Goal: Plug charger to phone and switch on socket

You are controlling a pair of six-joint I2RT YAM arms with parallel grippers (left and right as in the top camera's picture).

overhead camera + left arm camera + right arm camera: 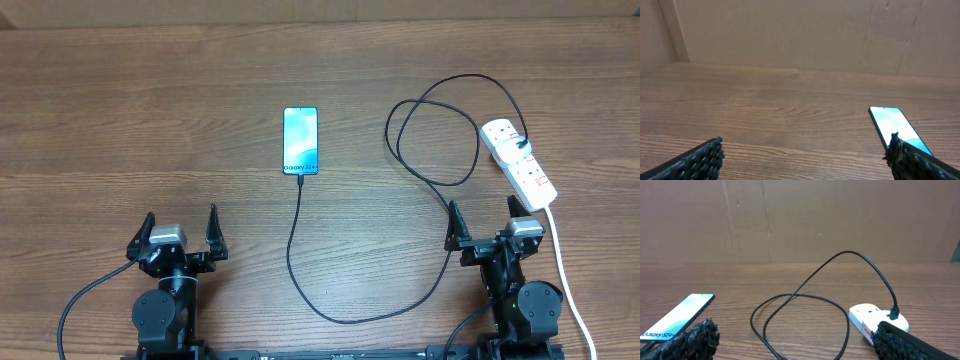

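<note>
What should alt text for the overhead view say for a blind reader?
A lit phone lies on a wooden table, a black charger cable looping from its near end to a white power strip on the right. The left gripper and right gripper sit open and empty at the table's near edge.

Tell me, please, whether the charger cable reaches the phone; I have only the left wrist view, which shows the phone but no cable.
Observer: Yes. Overhead, the charger runs up to the near short edge of the phone, and its tip meets that edge; it looks plugged in.
Operator: Thank you. Where is the socket?
Observer: The socket lies just ahead of the right gripper, and the charger's other end is plugged into it.
Operator: Is that gripper holding anything?
Observer: No, its jaws stand open with nothing between them.
</note>
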